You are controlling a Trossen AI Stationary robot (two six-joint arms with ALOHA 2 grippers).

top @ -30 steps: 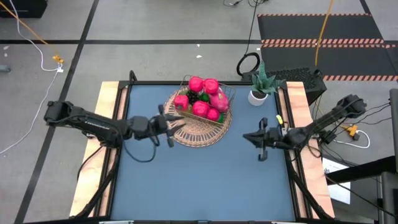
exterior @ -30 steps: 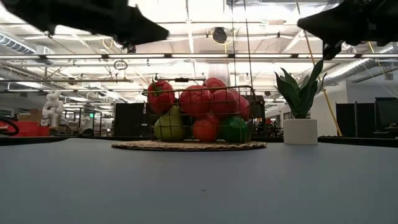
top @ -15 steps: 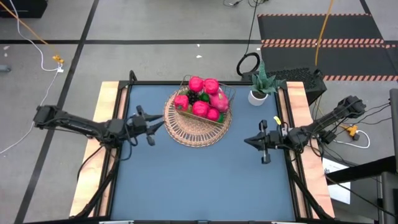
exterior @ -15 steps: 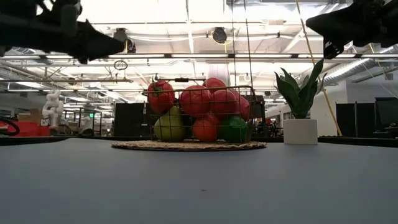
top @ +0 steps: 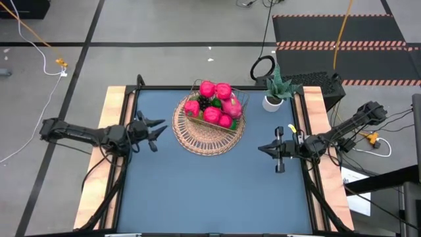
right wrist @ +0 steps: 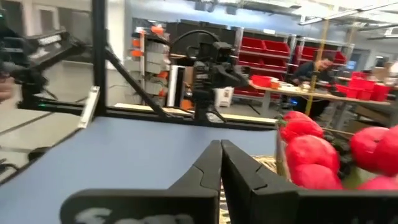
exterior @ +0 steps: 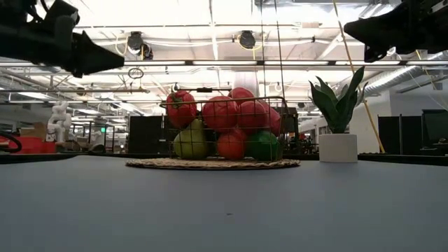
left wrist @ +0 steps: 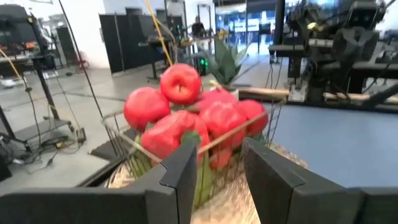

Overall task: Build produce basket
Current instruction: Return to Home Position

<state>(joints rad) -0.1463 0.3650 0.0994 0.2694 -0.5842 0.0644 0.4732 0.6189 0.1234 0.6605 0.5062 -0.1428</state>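
Note:
The basket (top: 205,141) is a round tan wicker tray at the table's far middle, with a thin wire frame (exterior: 222,102) standing on it. The produce (top: 214,105) is piled inside the frame: pink-red round pieces, dark grapes, green ones (exterior: 189,143) lower down. My left gripper (top: 160,127) hovers open by the table's left edge, left of the basket and pointing at it; its wrist view looks at the pile (left wrist: 186,112) past the parted fingers (left wrist: 219,146). My right gripper (top: 260,149) is shut (right wrist: 221,144), hovering right of the basket, apart from it.
A green plant in a white pot (top: 272,100) stands at the far right corner, right of the basket (exterior: 337,147). Bare blue tabletop (top: 210,191) stretches across the near half. Wooden rails (top: 110,131) run along the table's left and right edges.
My left arm has drawn back from the basket's left rim toward the table's left edge, staying above the table. The basket and produce have kept still.

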